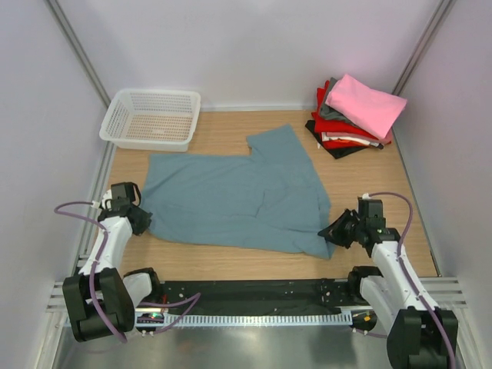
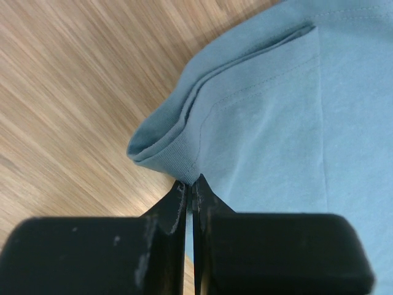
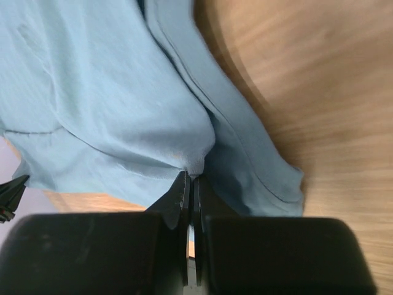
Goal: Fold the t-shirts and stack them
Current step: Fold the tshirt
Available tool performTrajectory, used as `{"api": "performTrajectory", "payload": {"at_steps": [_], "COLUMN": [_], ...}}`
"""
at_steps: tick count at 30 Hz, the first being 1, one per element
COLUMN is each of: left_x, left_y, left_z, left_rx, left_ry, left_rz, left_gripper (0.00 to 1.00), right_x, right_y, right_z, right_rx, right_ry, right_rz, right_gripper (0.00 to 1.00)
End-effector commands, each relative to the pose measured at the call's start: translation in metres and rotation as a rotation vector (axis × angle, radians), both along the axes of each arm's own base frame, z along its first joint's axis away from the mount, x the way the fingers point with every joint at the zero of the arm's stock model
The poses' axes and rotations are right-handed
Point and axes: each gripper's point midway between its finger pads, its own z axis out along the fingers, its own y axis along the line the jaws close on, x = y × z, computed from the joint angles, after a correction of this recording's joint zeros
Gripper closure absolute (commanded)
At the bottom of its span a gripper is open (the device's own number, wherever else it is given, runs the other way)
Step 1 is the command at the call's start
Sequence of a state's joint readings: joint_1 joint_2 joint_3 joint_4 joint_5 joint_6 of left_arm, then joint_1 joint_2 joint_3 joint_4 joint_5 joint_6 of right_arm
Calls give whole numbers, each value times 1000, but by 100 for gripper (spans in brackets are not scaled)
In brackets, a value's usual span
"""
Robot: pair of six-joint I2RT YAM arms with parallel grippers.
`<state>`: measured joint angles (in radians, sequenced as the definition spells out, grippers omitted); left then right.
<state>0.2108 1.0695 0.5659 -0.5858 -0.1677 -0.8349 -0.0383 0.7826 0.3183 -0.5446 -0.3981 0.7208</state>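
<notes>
Left wrist and right wrist views are filled only at the bottom by the black bodies of the left fingers (image 2: 172, 206) and right fingers (image 3: 174, 198), so much beyond each pinch is seen. Both pairs are pressed together on a bunched edge of the teal t-shirt (image 1: 238, 196), at its near left and near right corners. The shirt is spread, wrinkled, across the table (image 1: 231, 267). Beyond it, at the far right, a folded stack (image 1: 355, 115) is topped in pink, its lower layers mostly covered.
</notes>
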Motion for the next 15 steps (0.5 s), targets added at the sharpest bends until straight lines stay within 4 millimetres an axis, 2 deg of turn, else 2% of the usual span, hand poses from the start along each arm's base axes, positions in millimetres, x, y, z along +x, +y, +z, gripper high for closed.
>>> {"api": "performTrajectory", "payload": {"at_steps": [1,3,4,7,10,12,15], "left_x": [4,4,4,3,3,3,5], "left_y": [12,15,15,17,18,19,18], "left_z": [9,9,9,10,12,13,14], "left_rx": [45,46,47,57,66,68,63], "left_ry": [-13,-7,-8,-12,-19,-20,-29], "left_rz": [38,47,46,49,51,54,50], "left_gripper": [100,100,100,100,100,100,100], "right_x": [34,50,52,67,66,59,53], "right_y": [-10,-12,-12,-12,-12,-14,-16], "right_z": [16,22,18,25,20,15,17], "right_rx": [-71,-78,-81,-93,-107,-122,-123], "right_ry": [-69,-102,-85,-116,-90,-59,-48], "right_rz": [7,9,19,44,81,90,55], "right_gripper": [99,99,99,99,98,93,50]}}
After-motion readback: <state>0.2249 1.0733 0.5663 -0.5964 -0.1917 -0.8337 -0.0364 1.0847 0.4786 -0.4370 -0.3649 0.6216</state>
